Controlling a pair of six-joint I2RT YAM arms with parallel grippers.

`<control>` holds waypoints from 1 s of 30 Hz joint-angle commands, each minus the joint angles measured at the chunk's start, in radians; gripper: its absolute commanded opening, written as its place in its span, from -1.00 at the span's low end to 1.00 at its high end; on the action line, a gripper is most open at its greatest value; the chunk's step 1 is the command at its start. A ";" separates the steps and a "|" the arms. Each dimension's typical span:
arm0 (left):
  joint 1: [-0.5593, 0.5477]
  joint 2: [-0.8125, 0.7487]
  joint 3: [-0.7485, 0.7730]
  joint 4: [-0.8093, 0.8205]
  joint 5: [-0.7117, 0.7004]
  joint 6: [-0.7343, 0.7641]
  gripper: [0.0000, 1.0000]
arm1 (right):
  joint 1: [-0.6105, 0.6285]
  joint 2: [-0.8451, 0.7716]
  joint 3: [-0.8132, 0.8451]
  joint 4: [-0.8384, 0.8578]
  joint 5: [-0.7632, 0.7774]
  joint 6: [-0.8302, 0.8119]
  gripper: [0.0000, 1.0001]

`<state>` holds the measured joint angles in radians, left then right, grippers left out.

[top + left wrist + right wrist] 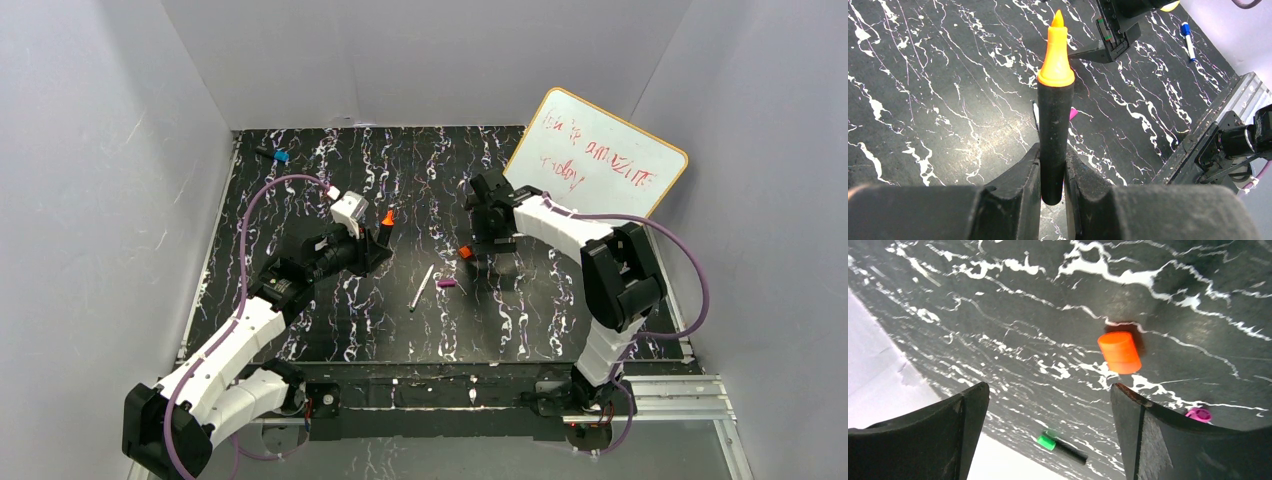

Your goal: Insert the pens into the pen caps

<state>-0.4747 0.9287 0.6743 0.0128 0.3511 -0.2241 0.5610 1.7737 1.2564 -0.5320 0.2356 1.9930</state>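
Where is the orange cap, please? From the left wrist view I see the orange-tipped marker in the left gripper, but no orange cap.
Observer: The orange cap lies on the table near its middle, close to the right gripper.
Operator: Is that gripper ready to take it?
Observer: Its jaws stand wide open and empty. The cap sits just ahead of one fingertip, not between the two.
Operator: Can you see the green marker anywhere?
Observer: Yes, the right wrist view shows a green-ended black marker lying farther off, near a pale surface.
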 commanded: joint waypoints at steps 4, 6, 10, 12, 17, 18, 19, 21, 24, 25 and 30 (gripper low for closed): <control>0.004 -0.005 0.030 -0.007 0.014 0.009 -1.00 | -0.039 0.090 0.110 -0.174 -0.058 -0.157 0.87; 0.004 -0.005 0.031 -0.007 0.014 0.008 -1.00 | -0.040 0.111 0.143 -0.203 -0.057 -0.200 0.77; 0.004 -0.002 0.033 -0.007 0.019 0.008 -1.00 | -0.042 0.133 0.175 -0.219 -0.050 -0.239 0.59; 0.004 -0.004 0.032 -0.007 0.017 0.008 -1.00 | -0.042 0.142 0.185 -0.219 -0.051 -0.253 0.50; 0.004 -0.005 0.032 -0.007 0.014 0.008 -1.00 | -0.042 0.167 0.207 -0.231 -0.068 -0.285 0.43; 0.004 -0.006 0.034 -0.007 0.015 0.009 -1.00 | -0.044 0.171 0.206 -0.236 -0.071 -0.296 0.43; 0.004 -0.007 0.034 -0.007 0.014 0.009 -1.00 | -0.043 0.174 0.202 -0.239 -0.071 -0.302 0.42; 0.004 -0.012 0.033 -0.007 0.012 0.011 -1.00 | -0.043 0.179 0.188 -0.236 -0.075 -0.310 0.37; 0.004 -0.016 0.033 -0.007 0.012 0.011 -1.00 | -0.043 0.189 0.181 -0.233 -0.079 -0.320 0.32; 0.004 -0.016 0.034 -0.007 0.013 0.011 -1.00 | -0.043 0.192 0.179 -0.231 -0.082 -0.322 0.29; 0.004 -0.014 0.034 -0.007 0.012 0.014 -1.00 | -0.043 0.206 0.173 -0.228 -0.091 -0.325 0.27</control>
<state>-0.4747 0.9287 0.6743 0.0128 0.3523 -0.2234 0.5209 1.9575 1.4277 -0.7307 0.1490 1.6768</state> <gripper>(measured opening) 0.166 0.637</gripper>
